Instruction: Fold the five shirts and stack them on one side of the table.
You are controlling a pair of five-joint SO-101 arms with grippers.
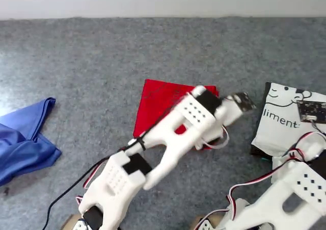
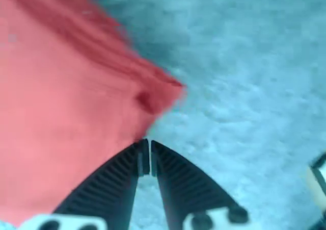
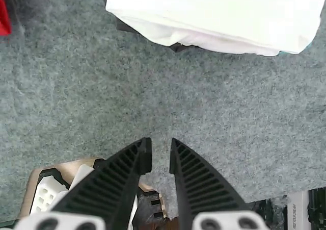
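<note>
Lying at the middle of the table, the red shirt looks soft, light and limp: best pinched at a hem corner. Left gripper nearly closed at its edge, hold uncertain; right gripper slightly parted, empty, near the white shirt.

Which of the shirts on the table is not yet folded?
The blue shirt at the left edge of the high view: it lies crumpled, whereas the red shirt is a flat square and the white shirt lies folded.
</note>
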